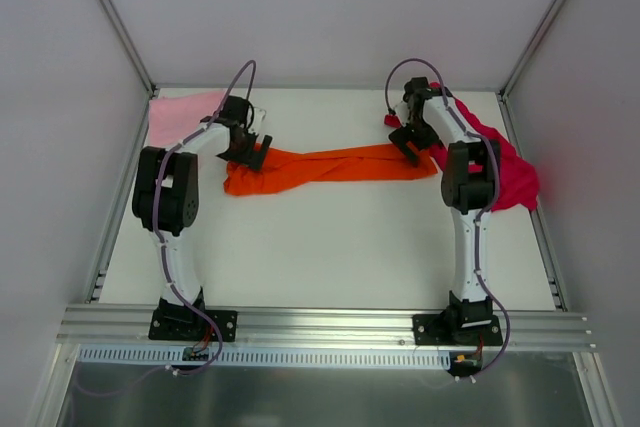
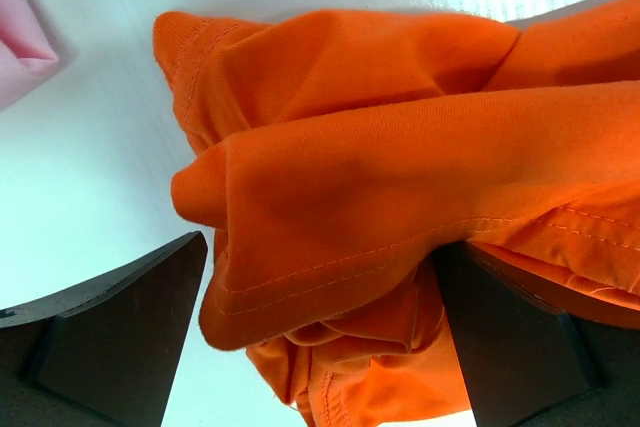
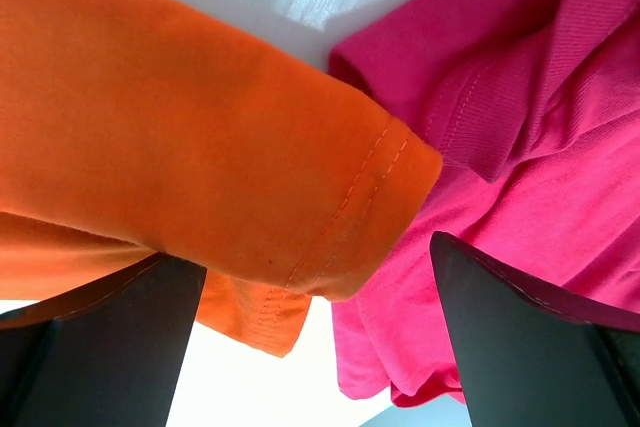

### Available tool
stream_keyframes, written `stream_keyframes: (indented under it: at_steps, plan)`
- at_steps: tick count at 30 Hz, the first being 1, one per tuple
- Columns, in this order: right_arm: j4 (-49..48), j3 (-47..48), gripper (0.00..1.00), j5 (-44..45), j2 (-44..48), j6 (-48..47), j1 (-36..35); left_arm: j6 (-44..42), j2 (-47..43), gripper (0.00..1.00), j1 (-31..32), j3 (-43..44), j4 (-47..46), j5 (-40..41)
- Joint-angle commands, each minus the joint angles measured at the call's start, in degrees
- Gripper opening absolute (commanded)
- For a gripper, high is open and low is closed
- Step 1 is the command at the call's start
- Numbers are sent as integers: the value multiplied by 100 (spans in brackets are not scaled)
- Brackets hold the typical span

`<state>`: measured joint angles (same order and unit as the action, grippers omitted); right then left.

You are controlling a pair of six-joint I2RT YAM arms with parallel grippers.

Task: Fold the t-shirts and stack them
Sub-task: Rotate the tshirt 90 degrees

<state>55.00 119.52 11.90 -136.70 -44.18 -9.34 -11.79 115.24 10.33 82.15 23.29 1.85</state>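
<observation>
Partly behind right arm, magenta t-shirt

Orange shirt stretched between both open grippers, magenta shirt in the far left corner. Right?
No. The top view shows the pink shirt in the far left corner; the magenta shirt lies at the right. The orange shirt does stretch between the open left gripper and right gripper.

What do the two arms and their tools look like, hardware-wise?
The left arm and right arm have white tubular links, black joint housings and black base plates. A greyish-purple cable loops from each wrist down the arm. The left tool and right tool are black, with dark wedge-shaped fingers. Part of the magenta shirt sits by the right wrist.
</observation>
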Motion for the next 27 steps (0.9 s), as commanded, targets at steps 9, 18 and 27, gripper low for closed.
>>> stream_keyframes:
  at_steps: [9, 18, 27]
  plan:
    - [-517, -913, 100, 875, 372, -319, -173, 63, 244, 99, 48, 240, 185, 993]
    - [-675, -2387, 100, 586, 1574, -644, -331, -95, 657, 99, 92, 1013, 475, 1336]
    - [-369, -3812, 100, 50, 3235, -952, -700, -244, 1351, 99, 206, 2400, 940, 1608]
